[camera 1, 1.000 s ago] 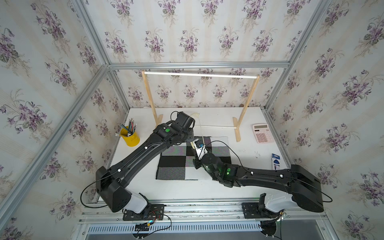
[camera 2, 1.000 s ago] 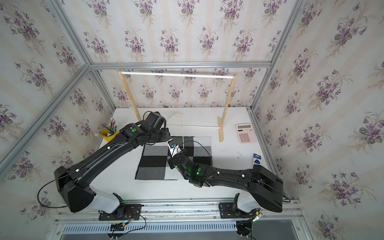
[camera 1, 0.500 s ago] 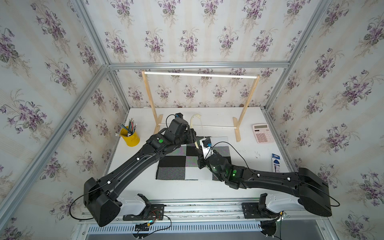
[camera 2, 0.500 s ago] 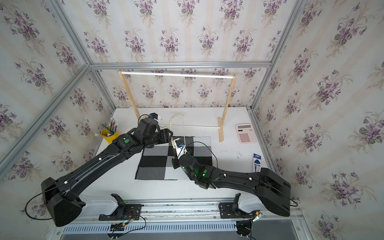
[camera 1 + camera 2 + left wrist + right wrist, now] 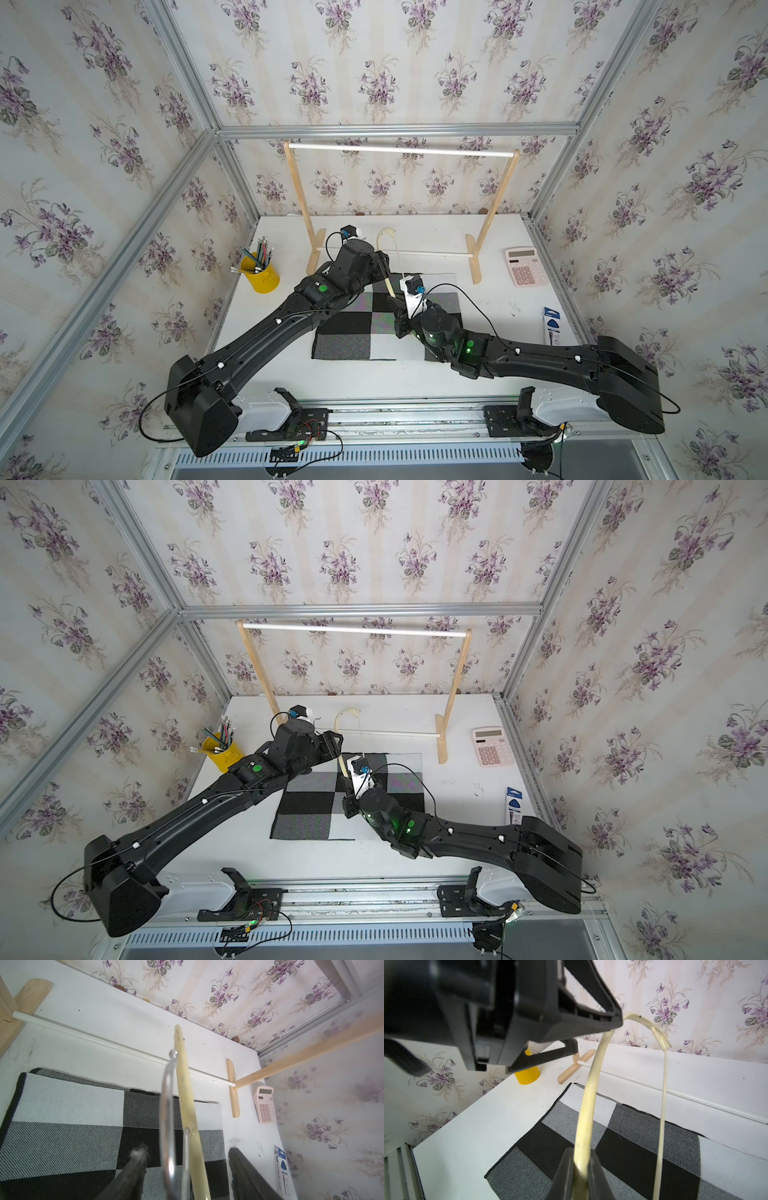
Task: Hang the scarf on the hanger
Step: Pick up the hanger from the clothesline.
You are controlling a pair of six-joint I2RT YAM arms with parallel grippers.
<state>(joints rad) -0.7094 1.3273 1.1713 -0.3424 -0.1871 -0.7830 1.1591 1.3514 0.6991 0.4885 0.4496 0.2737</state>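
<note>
Now the right gripper (image 5: 580,1154) is clamping the hanger (image 5: 591,1076), swinging it upright above the scarf (image 5: 345,332) lying flat at the middle of the table (image 5: 353,378); the left gripper (image 5: 186,1150), jaws wide, is newly straddling its hook (image 5: 167,1105). Likely a handover, draping pending.

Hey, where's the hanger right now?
In a top view the hanger is held up over the scarf near mid-table, in front of the rack; the right gripper pinches it, the open left gripper straddles it.

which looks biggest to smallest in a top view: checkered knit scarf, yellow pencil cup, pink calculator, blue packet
1. black-grey-white checkered knit scarf
2. pink calculator and yellow pencil cup: look alike, unranked
3. blue-and-white flat packet
</note>
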